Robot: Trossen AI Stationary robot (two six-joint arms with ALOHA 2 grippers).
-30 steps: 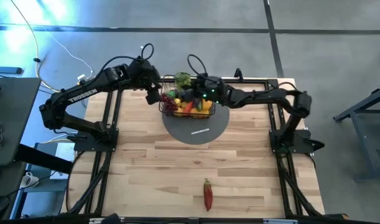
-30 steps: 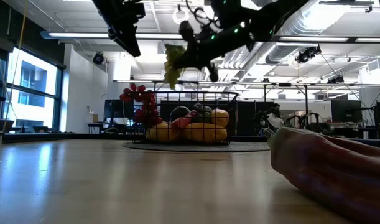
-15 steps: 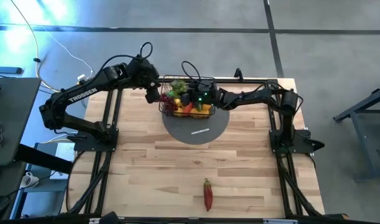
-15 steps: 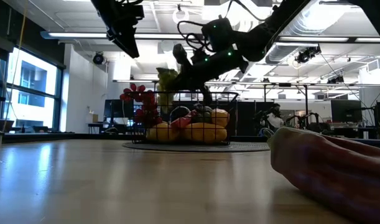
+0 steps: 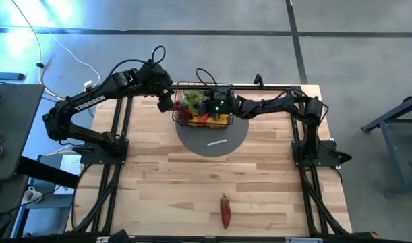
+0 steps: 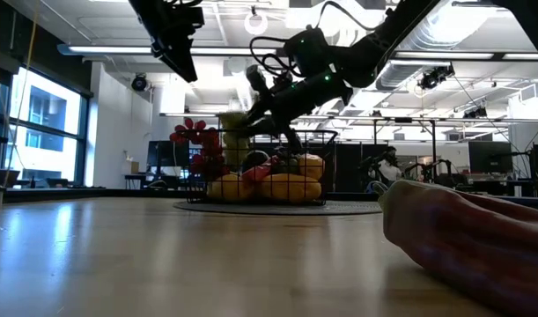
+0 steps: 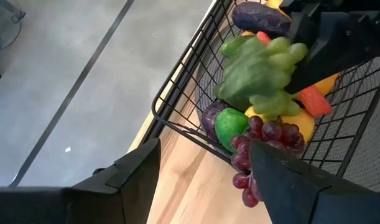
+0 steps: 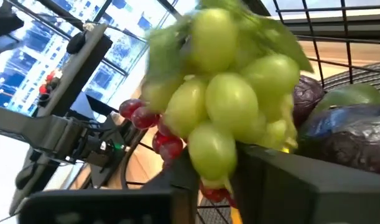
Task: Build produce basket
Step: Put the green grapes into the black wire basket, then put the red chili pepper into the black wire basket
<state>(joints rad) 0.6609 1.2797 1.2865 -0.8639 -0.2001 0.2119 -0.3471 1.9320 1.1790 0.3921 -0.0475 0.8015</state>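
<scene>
An open hall with ceiling strip lights and tall windows lies behind the pale wooden bench (image 5: 192, 182), which fills the middle of the high view. At the upper centre of that frame the black wire basket (image 5: 204, 112) sits on a grey round mat (image 5: 212, 143), already piled with lemons, plums, red grapes and more. The right claw (image 5: 204, 105) reaches in from the right over the basket, its jaws pinching a bunch of green grapes (image 8: 224, 99) just above the pile. The left claw (image 5: 166, 102) hangs just beside the basket's left edge, jaws spread and empty. A red pepper (image 5: 225, 210) lies alone at the lower centre, well apart. The step in hand looks like dropping the grapes in; next the right claw must part fully, lift clear of the wire rim, then go for the pepper.
</scene>
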